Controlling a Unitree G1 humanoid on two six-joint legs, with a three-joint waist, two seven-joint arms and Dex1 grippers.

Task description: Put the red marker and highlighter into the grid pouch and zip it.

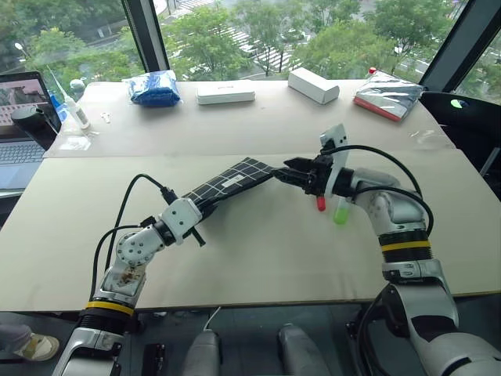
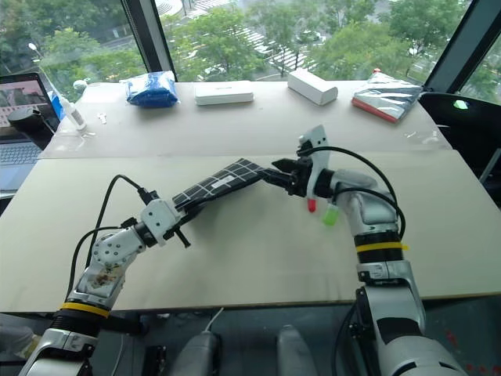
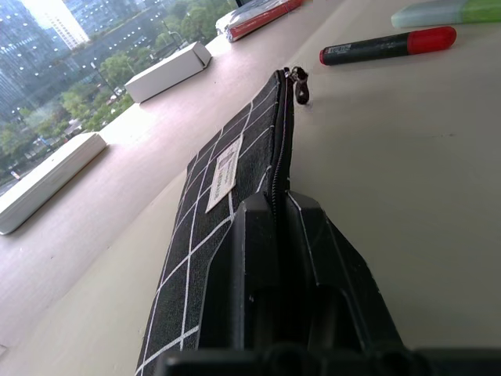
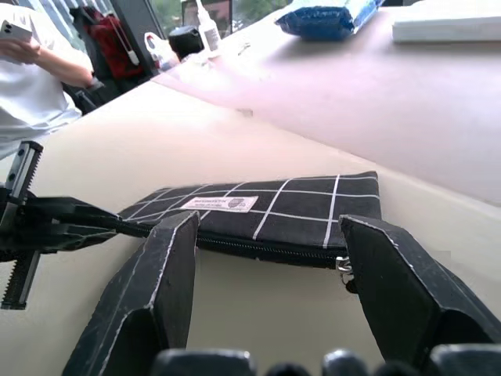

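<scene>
- While our left gripper stays out of the reckoning as a mover, clamped shut on the near end of the flat black fabric grid pouch with thin white lines, the pouch's far end with the zipper pull is what counts.
- Our right gripper hangs with its jaws part open, just beside that far end; from the right wrist view the zipper pull sits close by one of its fingers, so we judge this arm the nearer one for the zip.
- The pouch's long axis runs from our left gripper slantwise toward the right one, zipper edge along its length, held lifted off the beige tabletop.
- The short slim red marker, half black and half red, and the stubby light-green highlighter lie on the tabletop just past the pouch's far end, under our right wrist, side by side and not in the pouch.
- Off the pouch's zipper side the tabletop is bare; the white boxes lie well beyond it, near the window edge.
</scene>
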